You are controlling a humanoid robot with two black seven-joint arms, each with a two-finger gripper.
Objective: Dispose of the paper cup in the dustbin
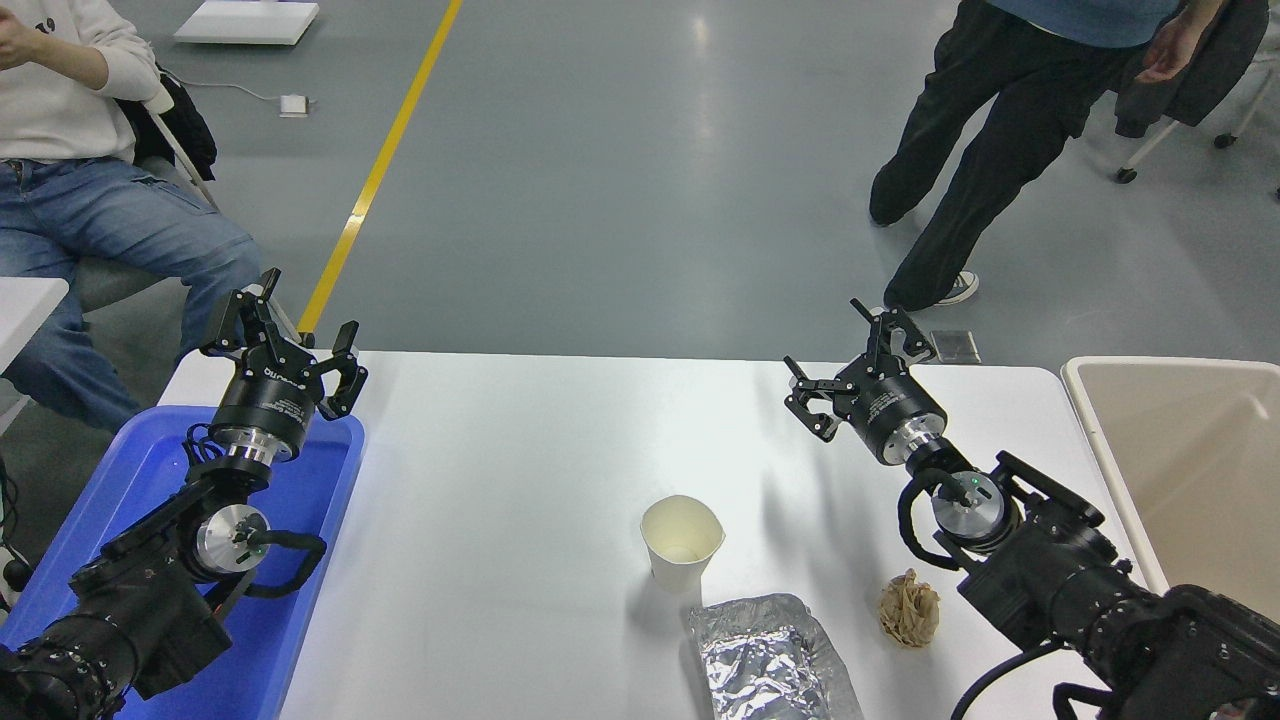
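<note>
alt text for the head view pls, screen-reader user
An upright paper cup stands untouched mid-table, with the open right gripper raised beyond it and the beige dustbin at the table's right edge. A foil packet and crumpled brown paper ball lie nearby; the open left gripper hangs above a blue tray.

The table (520, 480) held one paper cup (681, 540), one foil packet (765, 660), one brown paper ball (909, 608), one blue tray (300, 560) at its left edge, one dustbin (1180, 460) at its right edge, and two people beyond its far edge.
</note>
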